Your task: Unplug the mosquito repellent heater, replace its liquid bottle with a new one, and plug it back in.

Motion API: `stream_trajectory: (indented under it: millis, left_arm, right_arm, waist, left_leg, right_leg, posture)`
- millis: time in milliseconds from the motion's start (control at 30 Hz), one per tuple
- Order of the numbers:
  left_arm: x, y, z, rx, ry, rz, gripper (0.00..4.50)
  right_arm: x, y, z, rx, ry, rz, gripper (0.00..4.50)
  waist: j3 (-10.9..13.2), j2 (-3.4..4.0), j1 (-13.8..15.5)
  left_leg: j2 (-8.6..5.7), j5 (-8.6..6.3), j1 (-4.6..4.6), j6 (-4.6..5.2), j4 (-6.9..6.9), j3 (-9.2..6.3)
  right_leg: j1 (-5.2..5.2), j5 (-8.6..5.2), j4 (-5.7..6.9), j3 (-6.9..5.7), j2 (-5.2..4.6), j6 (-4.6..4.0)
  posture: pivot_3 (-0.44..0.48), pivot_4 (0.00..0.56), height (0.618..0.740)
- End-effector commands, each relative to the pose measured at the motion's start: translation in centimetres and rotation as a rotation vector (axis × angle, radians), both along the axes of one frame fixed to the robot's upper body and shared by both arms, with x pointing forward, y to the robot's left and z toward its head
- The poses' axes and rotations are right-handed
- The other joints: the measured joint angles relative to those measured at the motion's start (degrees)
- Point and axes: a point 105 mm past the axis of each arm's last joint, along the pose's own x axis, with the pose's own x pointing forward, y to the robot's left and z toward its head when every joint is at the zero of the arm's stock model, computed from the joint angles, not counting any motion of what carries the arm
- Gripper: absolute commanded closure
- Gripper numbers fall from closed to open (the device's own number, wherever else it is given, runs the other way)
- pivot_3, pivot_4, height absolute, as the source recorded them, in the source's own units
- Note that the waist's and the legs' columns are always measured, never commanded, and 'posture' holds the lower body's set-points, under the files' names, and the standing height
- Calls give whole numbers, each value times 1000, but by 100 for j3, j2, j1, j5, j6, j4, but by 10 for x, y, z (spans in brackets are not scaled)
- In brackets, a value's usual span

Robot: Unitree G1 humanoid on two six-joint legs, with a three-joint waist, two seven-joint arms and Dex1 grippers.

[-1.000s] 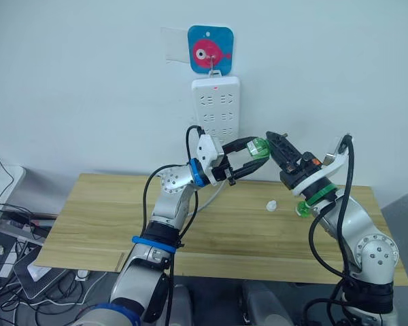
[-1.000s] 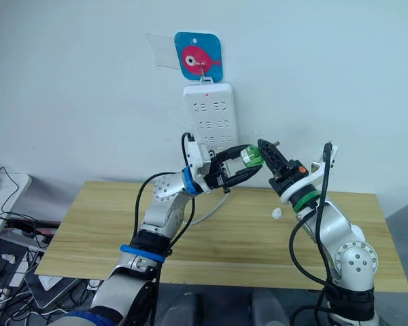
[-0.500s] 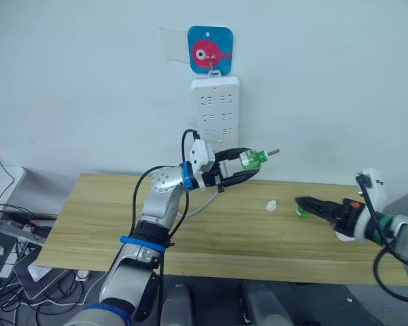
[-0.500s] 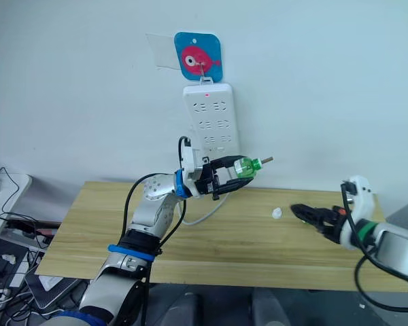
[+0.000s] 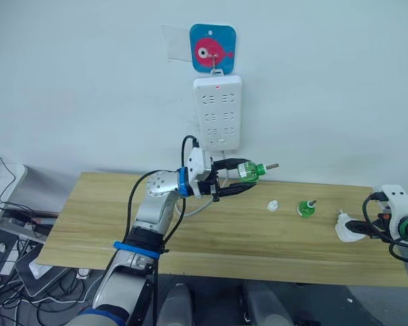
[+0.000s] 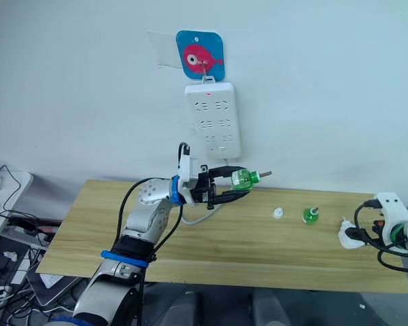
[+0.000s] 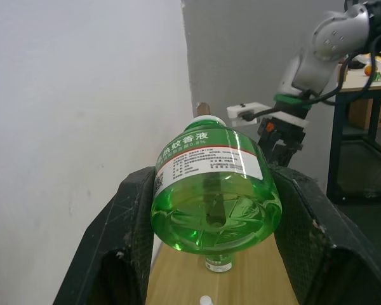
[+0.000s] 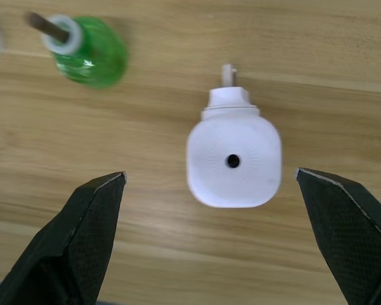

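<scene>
Two grippers, one bottle held.
Your left gripper (image 5: 239,178) clamps the green liquid bottle (image 7: 211,198) above the wooden table (image 5: 95,224); your right gripper (image 8: 211,244) is wide apart, empty, over the small white rounded plastic heater (image 8: 233,162) lying near its right end.

A white power strip (image 5: 217,112) hangs on the wall beneath a blue fish sticker (image 5: 213,48). Cables (image 5: 3,234) tangle beside the wooden desk (image 5: 88,224).

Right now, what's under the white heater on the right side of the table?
The mosquito repellent heater rests directly on the bare wooden table, between the open right gripper's fingers. Its underside is hidden, so anything beneath can't be seen.
</scene>
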Motion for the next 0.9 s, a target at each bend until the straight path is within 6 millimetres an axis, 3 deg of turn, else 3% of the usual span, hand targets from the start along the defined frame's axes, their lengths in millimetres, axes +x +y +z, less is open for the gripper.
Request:
stream_trajectory:
  millis: [33,567,900]
  left_arm:
    - [-5,2,10,-20,-33,0,2266]
    - [-4,5,10,-5,-35,29,2266]
    - [-3,7,11,9,-42,29,2266]
  right_arm:
    - [8,-10,2,-63,-11,37,29]
    - [13,-26,-27,-76,67,-8,29]
    - [17,-18,-38,-54,74,41,29]
  waist:
    - [25,1,16]
    - [135,-3,119]
    - [142,-6,114]
  left_leg:
    - [-1,0,0,0,1,0]
    - [-6,0,-3,-1,0,-2]
    - [-6,0,-3,-1,0,-2]
  right_leg:
    - [0,1,0,-1,-1,-1]
    - [0,13,-3,-4,-11,-21]
    - [0,12,-2,-4,-12,-21]
  posture:
    - [42,232,740]
    - [71,248,740]
    - [76,252,740]
